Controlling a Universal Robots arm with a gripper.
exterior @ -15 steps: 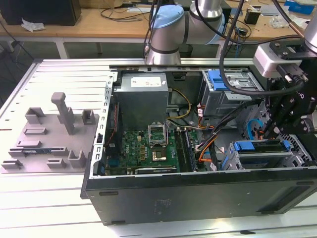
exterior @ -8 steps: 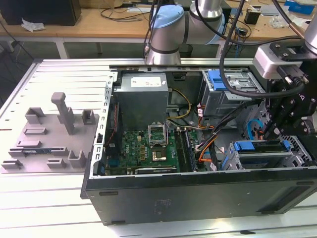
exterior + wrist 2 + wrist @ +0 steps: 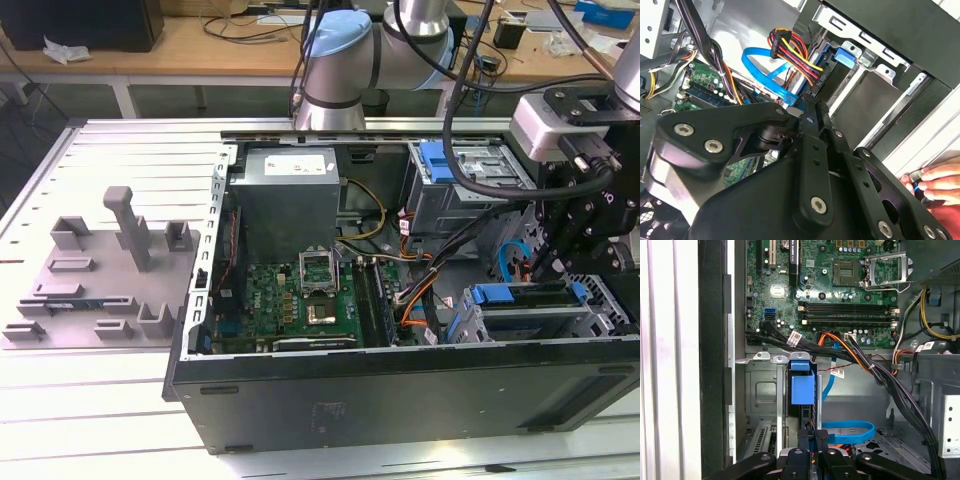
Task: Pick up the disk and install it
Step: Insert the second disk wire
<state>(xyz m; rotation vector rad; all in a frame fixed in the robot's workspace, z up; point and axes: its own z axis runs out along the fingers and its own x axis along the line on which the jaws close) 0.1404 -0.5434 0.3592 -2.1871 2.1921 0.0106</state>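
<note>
Jaws closed together, fingers nearly meeting, on the gripper (image 3: 548, 262) inside the open computer case (image 3: 400, 395), above the drive bay. The disk (image 3: 802, 390), in its blue carrier, sits in the bay slot near the fingertips; contact cannot be judged.

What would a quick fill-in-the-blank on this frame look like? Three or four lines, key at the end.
1. The gripper hangs inside the open computer case, toward the exterior view's ____ side.
2. The grey slotted fixture lies ____ the case, on the table.
3. In the first wrist view, the carrier frame seated in the drive bay is ____ in colour.
4. The flat cable looping near the bay is ____.

Missing words: right; outside; blue; blue
</note>
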